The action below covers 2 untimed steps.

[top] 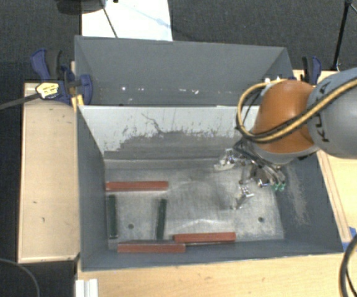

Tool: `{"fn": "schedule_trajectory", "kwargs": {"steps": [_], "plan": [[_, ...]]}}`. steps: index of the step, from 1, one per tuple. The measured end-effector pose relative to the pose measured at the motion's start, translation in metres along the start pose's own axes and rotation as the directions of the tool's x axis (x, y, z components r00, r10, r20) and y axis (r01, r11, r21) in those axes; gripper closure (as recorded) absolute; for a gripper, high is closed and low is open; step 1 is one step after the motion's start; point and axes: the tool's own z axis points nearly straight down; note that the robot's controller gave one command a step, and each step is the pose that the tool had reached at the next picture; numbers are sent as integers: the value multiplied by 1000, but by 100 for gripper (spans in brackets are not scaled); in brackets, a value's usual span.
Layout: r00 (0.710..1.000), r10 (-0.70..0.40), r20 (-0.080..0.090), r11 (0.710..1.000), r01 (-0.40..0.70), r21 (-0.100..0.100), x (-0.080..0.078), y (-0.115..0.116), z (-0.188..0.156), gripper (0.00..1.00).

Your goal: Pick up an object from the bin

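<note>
End effector [243, 197] low over bare floor in the bin's [303, 218] right half; can't tell its opening or any hold. Nearest item: red-brown bar [204, 237] by the bin's front wall. Green bar [160, 219] further toward the bin's left.

My arm [345, 113] runs off the right edge, and my orange wrist cover [283, 116] blocks the back right corner of the bin [184, 73]. That green bit [280, 185] by my wrist? Too small to tell.

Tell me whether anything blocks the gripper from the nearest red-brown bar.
Nothing visible does. The gripper hangs over bare floor at the right of the bin; the red-brown bar lies left of it by the front wall, only open floor between.
</note>
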Motion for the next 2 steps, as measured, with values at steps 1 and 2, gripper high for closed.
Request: {"fn": "schedule_trajectory", "kwargs": {"steps": [1,2], "plan": [[1000,27,6,1000,-27,0,-12,12,2,0],[999,39,-5,999,-39,0,-5,20,0,0]]}}
